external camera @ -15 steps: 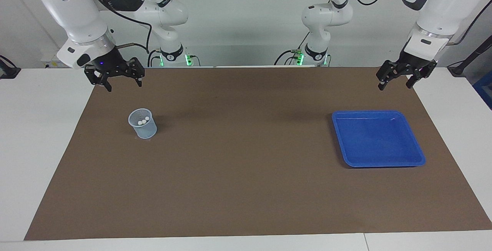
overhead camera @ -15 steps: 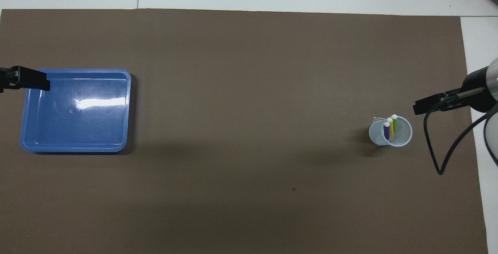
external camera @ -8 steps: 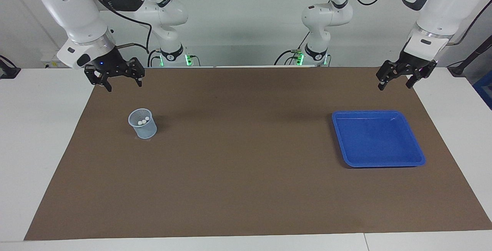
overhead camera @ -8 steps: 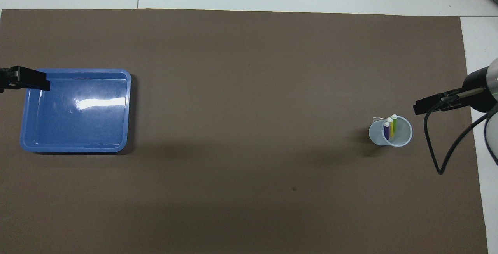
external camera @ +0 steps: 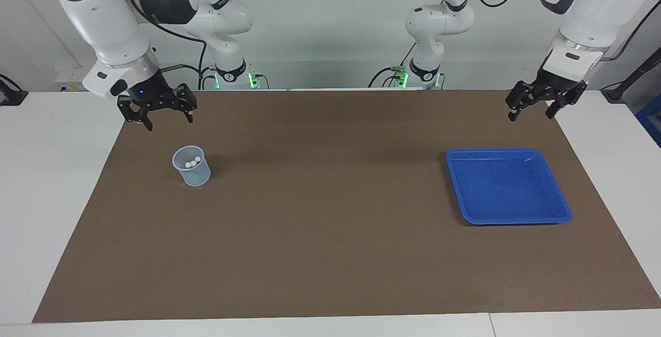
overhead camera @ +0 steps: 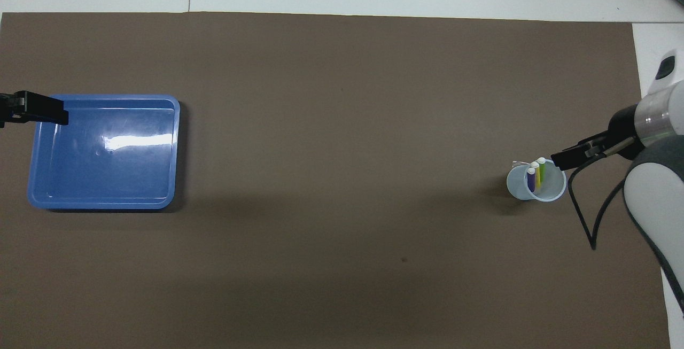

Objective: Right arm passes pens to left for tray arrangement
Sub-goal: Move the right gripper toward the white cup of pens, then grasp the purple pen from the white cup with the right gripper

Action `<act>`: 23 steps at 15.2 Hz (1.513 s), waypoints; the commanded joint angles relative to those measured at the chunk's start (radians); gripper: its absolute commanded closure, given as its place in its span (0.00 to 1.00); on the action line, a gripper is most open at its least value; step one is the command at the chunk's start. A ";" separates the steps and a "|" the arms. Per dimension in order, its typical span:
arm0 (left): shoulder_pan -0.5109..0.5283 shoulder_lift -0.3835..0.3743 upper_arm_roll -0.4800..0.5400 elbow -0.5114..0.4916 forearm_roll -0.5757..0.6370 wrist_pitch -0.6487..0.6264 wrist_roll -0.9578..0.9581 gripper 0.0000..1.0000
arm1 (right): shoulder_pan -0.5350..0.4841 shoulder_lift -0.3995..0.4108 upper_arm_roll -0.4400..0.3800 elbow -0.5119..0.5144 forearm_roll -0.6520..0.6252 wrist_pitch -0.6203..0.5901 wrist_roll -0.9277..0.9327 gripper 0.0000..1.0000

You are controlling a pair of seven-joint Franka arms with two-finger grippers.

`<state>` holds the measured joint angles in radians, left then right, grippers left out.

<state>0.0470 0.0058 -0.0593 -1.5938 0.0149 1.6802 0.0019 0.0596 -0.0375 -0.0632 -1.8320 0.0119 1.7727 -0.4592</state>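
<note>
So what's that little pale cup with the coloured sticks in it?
The cup is a small, see-through, pale blue plastic beaker, wider at its rim, standing upright on the brown mat toward the right arm's end of the table. Three pens stand in it, purple, yellow and green, whitish ends up. Nothing else touches it; the right pincer hangs open nearby.

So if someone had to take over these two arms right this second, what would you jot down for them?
Right gripper: open, holding nothing, in the air beside the plastic cup.
Left gripper: open, holding nothing, waiting above the mat near the tray.
Pens: all three upright in the cup, at the right arm's end.
Tray: nothing in it, at the left arm's end.
Done: nothing yet.
Left: pick each pen, hand it over, lay it in the tray.
</note>
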 commanded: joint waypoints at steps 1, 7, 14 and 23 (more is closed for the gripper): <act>0.004 -0.023 0.004 -0.025 -0.010 -0.007 0.013 0.00 | -0.004 -0.071 0.003 -0.123 -0.003 0.057 -0.236 0.00; -0.009 -0.029 0.004 -0.032 -0.010 -0.030 0.012 0.00 | -0.027 -0.061 0.002 -0.228 -0.010 0.151 -0.822 0.00; -0.009 -0.052 0.006 -0.067 -0.010 -0.046 0.012 0.00 | 0.008 -0.038 0.003 -0.334 -0.044 0.300 -1.383 0.01; -0.010 -0.086 0.001 -0.132 -0.010 -0.048 0.013 0.00 | 0.086 -0.009 0.003 -0.375 -0.098 0.380 -1.665 0.33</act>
<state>0.0462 -0.0386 -0.0672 -1.6809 0.0148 1.6340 0.0020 0.1670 -0.0399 -0.0585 -2.1934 -0.0681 2.1334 -2.0328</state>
